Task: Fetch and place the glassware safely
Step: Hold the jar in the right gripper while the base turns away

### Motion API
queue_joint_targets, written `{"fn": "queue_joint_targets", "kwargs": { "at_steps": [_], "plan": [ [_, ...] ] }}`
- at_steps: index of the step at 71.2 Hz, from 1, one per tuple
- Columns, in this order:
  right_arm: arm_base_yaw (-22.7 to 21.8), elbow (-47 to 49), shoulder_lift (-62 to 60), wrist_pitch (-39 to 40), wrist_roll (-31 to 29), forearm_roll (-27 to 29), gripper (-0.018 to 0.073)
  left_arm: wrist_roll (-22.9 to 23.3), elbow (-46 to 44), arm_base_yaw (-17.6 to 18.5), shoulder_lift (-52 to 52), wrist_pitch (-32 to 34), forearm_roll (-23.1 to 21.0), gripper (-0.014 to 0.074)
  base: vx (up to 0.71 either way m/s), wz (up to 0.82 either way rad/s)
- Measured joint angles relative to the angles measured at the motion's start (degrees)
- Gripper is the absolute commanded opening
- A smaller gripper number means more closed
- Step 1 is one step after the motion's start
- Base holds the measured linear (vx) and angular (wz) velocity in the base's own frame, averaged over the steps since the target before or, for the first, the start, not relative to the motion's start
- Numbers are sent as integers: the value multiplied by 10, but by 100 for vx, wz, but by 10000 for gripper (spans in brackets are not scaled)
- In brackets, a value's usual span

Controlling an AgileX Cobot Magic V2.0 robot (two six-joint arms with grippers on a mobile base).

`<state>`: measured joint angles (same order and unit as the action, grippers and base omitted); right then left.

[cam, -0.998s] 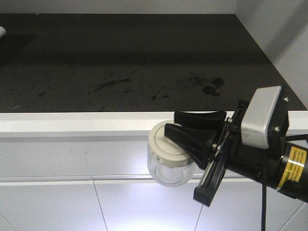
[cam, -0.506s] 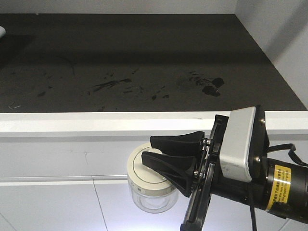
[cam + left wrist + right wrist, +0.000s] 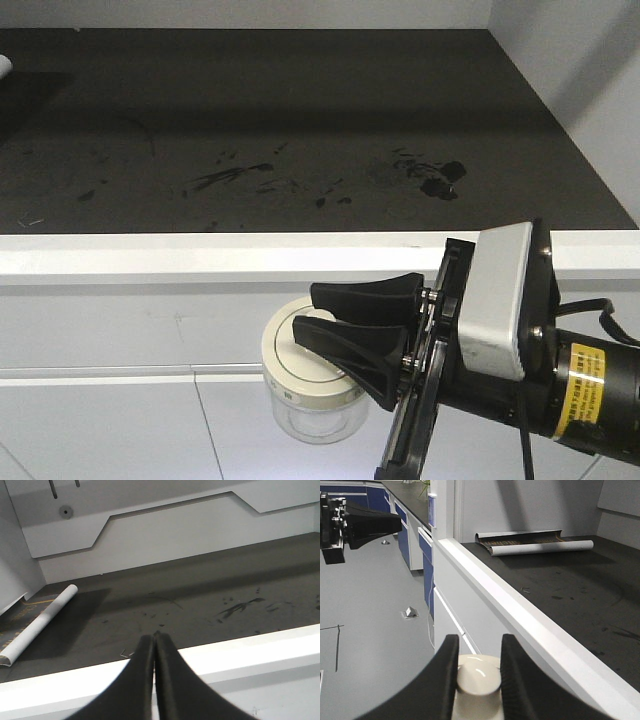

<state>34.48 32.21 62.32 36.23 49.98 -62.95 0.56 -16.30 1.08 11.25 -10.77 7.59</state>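
Jar (image 3: pixel 312 398) clear glass, cream lid (image 3: pixel 298 362) on | right gripper (image 3: pixel 478 652) clamped on lid's knob (image 3: pixel 479 678) | left gripper (image 3: pixel 154 639) pinched closed

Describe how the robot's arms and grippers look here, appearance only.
The right gripper has two matte black fingers, broad at the base and curving to narrow tips. Behind them sits a light grey, box-shaped camera housing, then a black cylindrical wrist with a yellow label whose dark print is unreadable. A thin black cable hangs below. The left gripper has the same black tapered fingers.

Cream-white jar lid (image 3: pixel 288 362); black fingers (image 3: pixel 345 345); dark smudged countertop (image 3: pixel 250 120); white cabinet (image 3: pixel 100 320).
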Motion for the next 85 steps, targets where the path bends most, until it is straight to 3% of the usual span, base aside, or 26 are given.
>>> {"fn": "queue_joint_targets", "kwargs": {
  "at_steps": [49,85],
  "plan": [
    [0,0,0,0,0,0,-4,0,0,0,0,0,0,-7,-1,3],
    [0,0,0,0,0,0,-4,0,0,0,0,0,0,-7,-5,34]
  ]
}}
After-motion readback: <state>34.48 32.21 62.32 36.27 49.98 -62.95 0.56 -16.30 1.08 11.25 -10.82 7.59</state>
